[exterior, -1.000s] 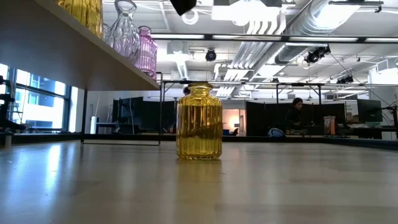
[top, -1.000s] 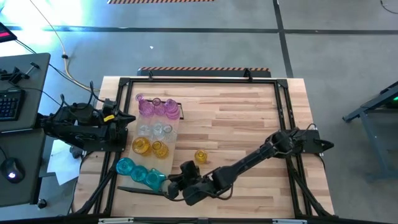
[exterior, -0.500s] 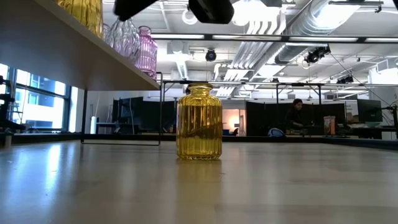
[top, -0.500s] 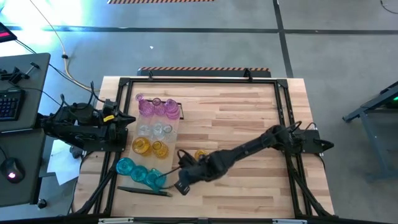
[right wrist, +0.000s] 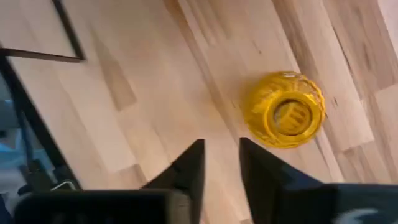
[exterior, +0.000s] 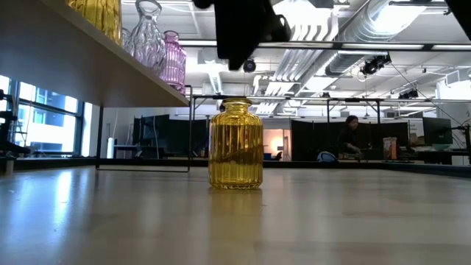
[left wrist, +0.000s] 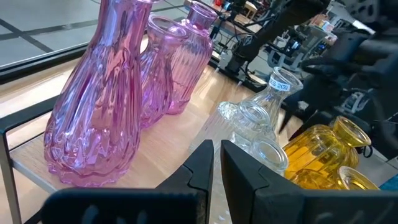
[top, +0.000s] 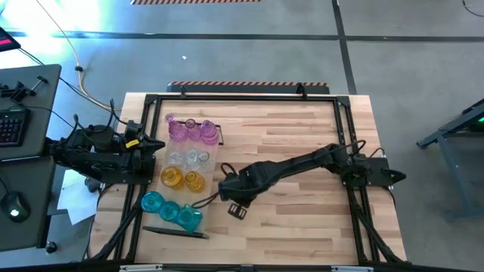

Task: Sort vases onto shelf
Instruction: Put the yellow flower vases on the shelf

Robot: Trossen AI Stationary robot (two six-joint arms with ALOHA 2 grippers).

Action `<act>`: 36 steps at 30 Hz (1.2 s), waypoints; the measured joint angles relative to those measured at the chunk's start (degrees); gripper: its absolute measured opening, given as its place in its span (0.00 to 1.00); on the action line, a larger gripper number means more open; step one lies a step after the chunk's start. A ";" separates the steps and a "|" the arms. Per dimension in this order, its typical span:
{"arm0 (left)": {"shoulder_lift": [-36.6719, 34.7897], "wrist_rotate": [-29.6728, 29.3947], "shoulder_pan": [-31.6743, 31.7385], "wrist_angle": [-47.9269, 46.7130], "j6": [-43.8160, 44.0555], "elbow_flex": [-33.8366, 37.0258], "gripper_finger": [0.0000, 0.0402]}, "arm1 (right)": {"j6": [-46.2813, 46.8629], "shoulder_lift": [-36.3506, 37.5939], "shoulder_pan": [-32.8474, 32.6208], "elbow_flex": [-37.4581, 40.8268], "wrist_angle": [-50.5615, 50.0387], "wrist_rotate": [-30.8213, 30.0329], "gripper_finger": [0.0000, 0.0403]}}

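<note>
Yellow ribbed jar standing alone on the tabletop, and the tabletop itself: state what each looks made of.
Yellow ribbed jar: looks like translucent amber-yellow glass, glossy; room lights show through its vertical ribs, though clear plastic cannot be ruled out. Tabletop: appears to be butcher-block wood, pale strips of differing tone joined side by side, with a smooth, slightly shiny finish.

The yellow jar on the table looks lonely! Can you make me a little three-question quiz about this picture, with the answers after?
1. True or false: the lone yellow jar stands on the shelf.
2. Which gripper is above that jar: A left gripper, B right gripper?
3. Fill in: the vases at the far end of the shelf, the pink vases, share the colour ____.

Key: 1 false, it stands on the table beside the shelf. 2 B. 3 pink.
</note>
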State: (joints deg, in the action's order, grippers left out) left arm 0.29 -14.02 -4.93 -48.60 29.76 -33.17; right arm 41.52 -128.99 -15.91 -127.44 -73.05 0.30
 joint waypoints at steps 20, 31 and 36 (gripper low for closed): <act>-0.02 -0.05 0.00 0.02 0.00 0.00 0.05 | -4.41 -0.02 2.67 2.71 -4.95 -7.50 0.31; -0.02 -0.07 0.00 0.02 0.02 0.00 0.05 | -5.36 0.09 2.70 2.71 -7.84 -9.59 0.31; -0.02 -0.08 0.00 0.01 0.02 0.00 0.05 | -2.37 3.18 0.93 2.82 -13.56 -15.64 0.31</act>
State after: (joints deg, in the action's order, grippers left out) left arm 0.27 -14.10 -4.93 -48.59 29.78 -33.17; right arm 39.16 -125.81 -14.99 -124.62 -86.61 -15.35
